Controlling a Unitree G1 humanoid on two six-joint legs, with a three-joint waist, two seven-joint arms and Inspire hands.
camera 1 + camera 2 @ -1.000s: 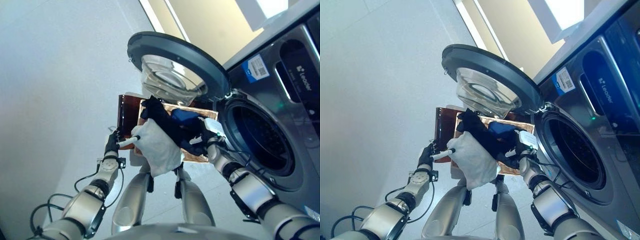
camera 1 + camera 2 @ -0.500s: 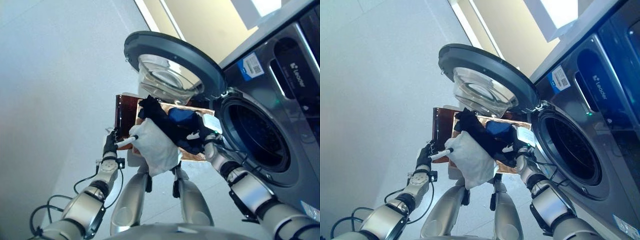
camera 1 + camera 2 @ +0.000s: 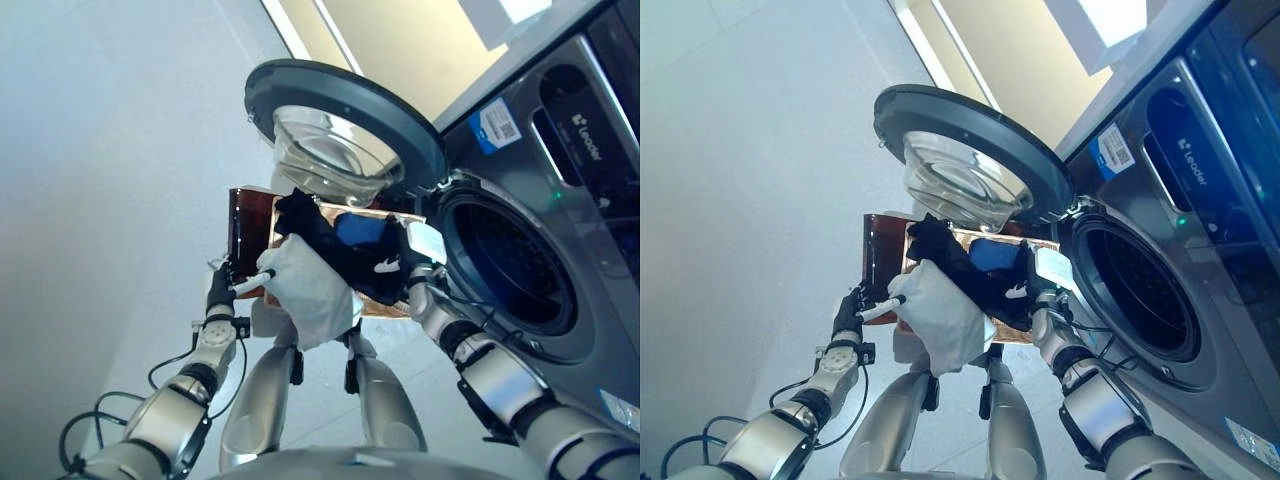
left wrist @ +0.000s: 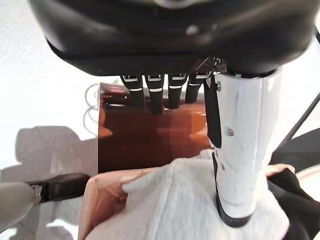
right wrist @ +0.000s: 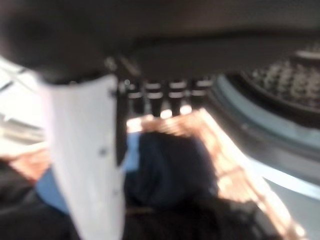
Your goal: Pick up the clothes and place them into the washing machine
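Note:
A wicker basket [image 3: 388,306] on a dark brown box [image 3: 250,225] holds a white cloth [image 3: 305,290], a black cloth [image 3: 330,245] and a blue cloth [image 3: 362,230]. My left hand [image 3: 222,290] is at the basket's left side, fingers straight along the box, with the white-covered thumb [image 4: 240,150] resting on the white cloth [image 4: 175,205]. My right hand [image 3: 408,260] is at the basket's right rim, fingers straight, its thumb over the black cloth [image 5: 165,170]. The washing machine's drum [image 3: 510,270] stands open just right of the basket.
The machine's round door [image 3: 345,125] is swung open above and behind the basket. The machine's dark front panel [image 3: 590,130] fills the right side. Pale grey floor [image 3: 100,200] lies to the left of the box.
The whole picture has shifted slightly, so the camera moved. My right hand has edged a little further along the basket's right rim. The left hand and the clothes stay as they were.

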